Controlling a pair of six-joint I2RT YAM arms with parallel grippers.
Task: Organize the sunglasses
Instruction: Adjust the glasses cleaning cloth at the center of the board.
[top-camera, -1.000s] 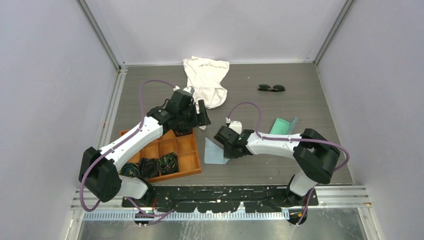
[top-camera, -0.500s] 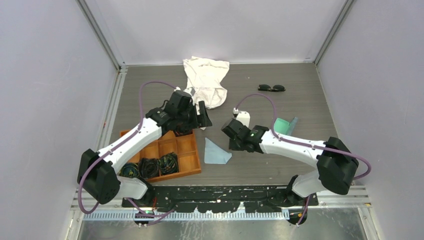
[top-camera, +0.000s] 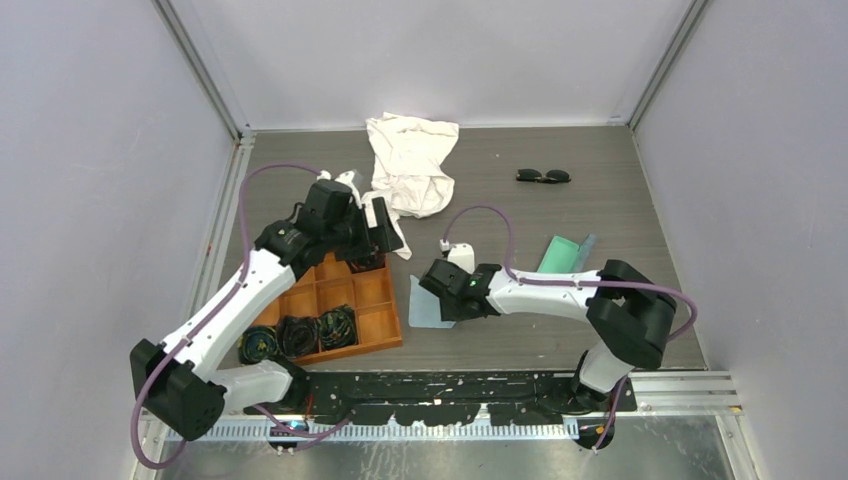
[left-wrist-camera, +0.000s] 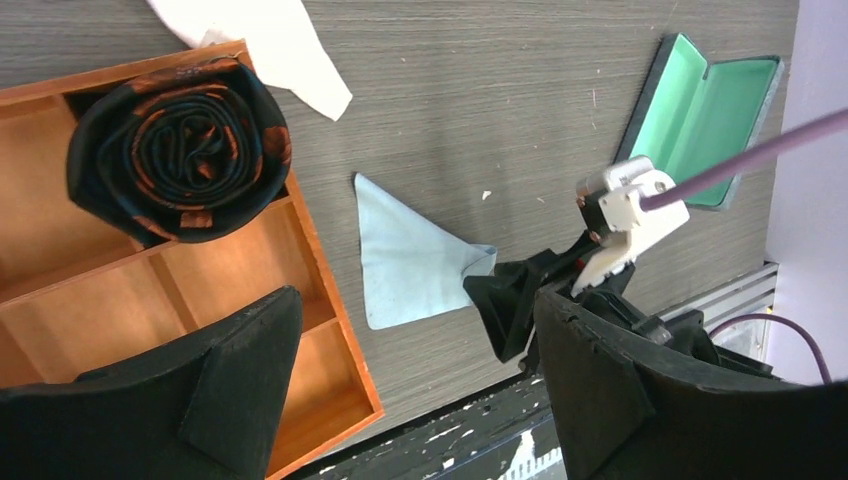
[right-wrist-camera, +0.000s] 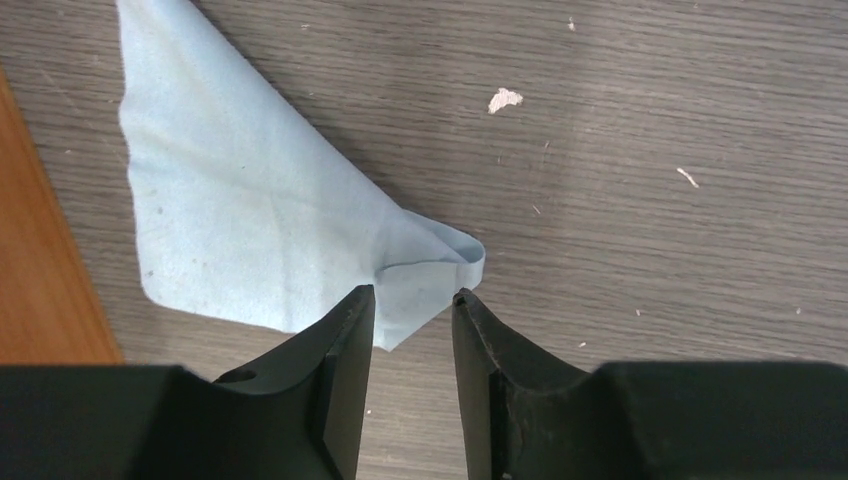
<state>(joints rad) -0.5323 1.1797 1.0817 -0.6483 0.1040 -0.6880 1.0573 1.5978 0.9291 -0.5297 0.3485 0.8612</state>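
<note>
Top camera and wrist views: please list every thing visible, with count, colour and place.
sunglasses: 1, black, far right of table
white cloth: 1, white, far middle, crumpled
blue cloth: 1, light blue, right of tray
glasses case: 1, grey-blue, mint lining, open, right side
tray: 1, orange-brown, near left
coiled bundles: 4, black, in tray
left gripper: 1, black, open, over tray's far end
right gripper: 1, black, open, at blue cloth's corner
</note>
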